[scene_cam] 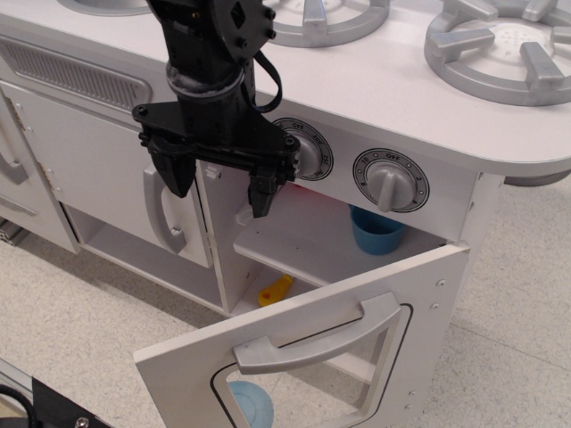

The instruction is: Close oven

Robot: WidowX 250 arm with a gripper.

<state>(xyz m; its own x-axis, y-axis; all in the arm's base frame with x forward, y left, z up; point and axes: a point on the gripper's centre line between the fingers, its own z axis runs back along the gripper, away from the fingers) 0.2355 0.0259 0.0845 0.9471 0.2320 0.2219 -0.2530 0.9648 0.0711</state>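
Observation:
The oven (294,241) is a white compartment under the stove knobs, and it stands open. Its white door (312,352) swings out toward the front, with a grey horizontal handle (317,343) and a black-outlined clear window (384,348). A blue cup (375,232) sits on the oven shelf and a yellow item (277,290) lies on the floor of the compartment. My black gripper (219,192) hangs open and empty in front of the oven's upper left corner, above and behind the door. One finger (174,174) overlaps the neighbouring cabinet door.
A plain white cabinet door (107,178) with a vertical grey handle (161,214) stands left of the oven. Two grey knobs (390,181) sit on the front panel. Grey burners (504,45) lie on the white countertop. A blue object (250,406) shows through the door window.

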